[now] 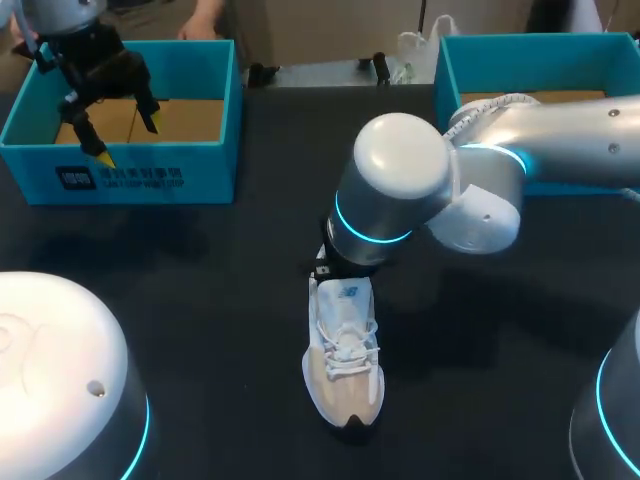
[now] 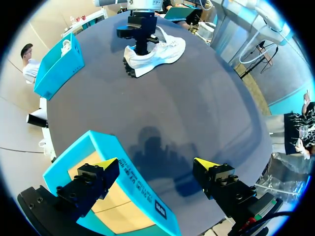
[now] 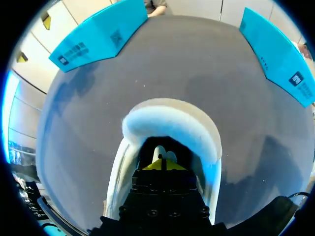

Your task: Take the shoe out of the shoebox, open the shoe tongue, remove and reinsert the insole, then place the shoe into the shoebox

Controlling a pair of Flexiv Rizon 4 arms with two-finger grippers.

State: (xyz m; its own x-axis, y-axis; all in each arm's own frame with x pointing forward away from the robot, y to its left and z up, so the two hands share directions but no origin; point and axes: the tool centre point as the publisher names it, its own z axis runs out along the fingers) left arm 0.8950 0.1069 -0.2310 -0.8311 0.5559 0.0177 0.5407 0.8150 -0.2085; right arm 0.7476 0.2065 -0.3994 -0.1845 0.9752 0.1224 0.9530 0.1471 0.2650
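Note:
A white shoe (image 1: 345, 365) lies on the black table (image 1: 200, 300), toe toward the front edge. My right gripper (image 3: 163, 165) is down inside the shoe's heel opening (image 3: 170, 128), yellow tips pressed together and shut. A small white piece (image 3: 163, 153) shows just ahead of the tips; I cannot tell whether it is held. In the head view the right arm's wrist (image 1: 385, 200) hides that gripper. My left gripper (image 1: 125, 138) hangs open over the left blue shoebox (image 1: 120, 175), holding nothing. In its own view the left gripper (image 2: 156, 164) straddles the box wall (image 2: 123, 162), and the shoe (image 2: 157, 51) lies far ahead.
A second blue box (image 1: 530, 60) stands at the back right of the table, partly behind my right arm. It also shows in the left wrist view as the box (image 2: 59, 66) to the left of the shoe. Bare black tabletop surrounds the shoe.

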